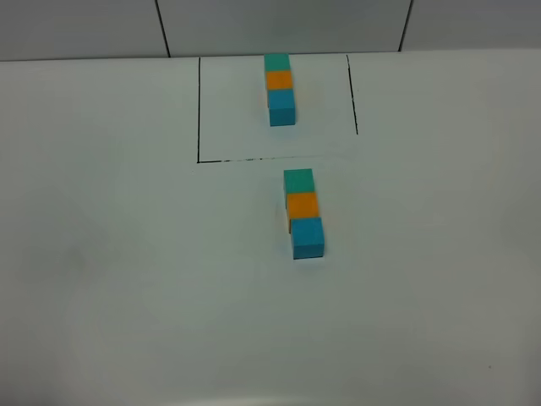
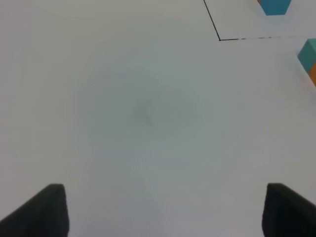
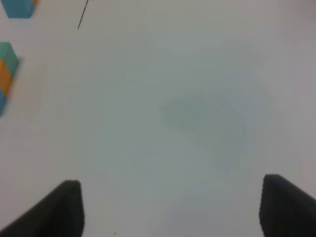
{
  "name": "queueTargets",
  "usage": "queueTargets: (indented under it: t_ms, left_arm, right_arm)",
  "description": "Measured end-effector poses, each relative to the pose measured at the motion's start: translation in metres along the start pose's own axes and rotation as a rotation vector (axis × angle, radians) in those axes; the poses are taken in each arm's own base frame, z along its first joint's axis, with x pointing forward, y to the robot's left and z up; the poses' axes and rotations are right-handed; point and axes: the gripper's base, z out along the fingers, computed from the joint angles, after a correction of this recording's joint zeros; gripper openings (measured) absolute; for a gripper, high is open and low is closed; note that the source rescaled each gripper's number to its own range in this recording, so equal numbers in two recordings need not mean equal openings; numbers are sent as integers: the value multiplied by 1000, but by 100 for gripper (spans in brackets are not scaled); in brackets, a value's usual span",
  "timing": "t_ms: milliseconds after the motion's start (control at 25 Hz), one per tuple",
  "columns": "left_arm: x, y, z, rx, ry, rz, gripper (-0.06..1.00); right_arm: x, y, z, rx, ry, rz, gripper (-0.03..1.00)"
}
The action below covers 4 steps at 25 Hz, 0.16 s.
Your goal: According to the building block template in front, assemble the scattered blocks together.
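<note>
Looking down, we see the scattered blocks (image 1: 304, 211) joined in one column, teal-green farthest, orange, then blue nearest, just near of the building block template (image 1: 279, 88) in its black outline. Our left gripper (image 2: 163, 210) and right gripper (image 3: 170, 207) hang spread, empty, over bare table (image 1: 127, 254).

On the worktop (image 1: 101, 254), the building block template (image 1: 280, 89) lies at the far middle, its column running far to near. Nearer, just outside its near line and slightly right, the scattered blocks (image 1: 303, 212) lie touching in one parallel column.
</note>
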Motion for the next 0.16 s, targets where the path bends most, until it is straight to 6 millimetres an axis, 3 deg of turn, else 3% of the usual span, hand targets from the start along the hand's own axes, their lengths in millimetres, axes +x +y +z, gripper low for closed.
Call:
queueTargets:
  t_ms: [160]
  left_arm:
    - [0, 0, 0, 0, 0, 0, 76]
  right_arm:
    - [0, 0, 0, 0, 0, 0, 52]
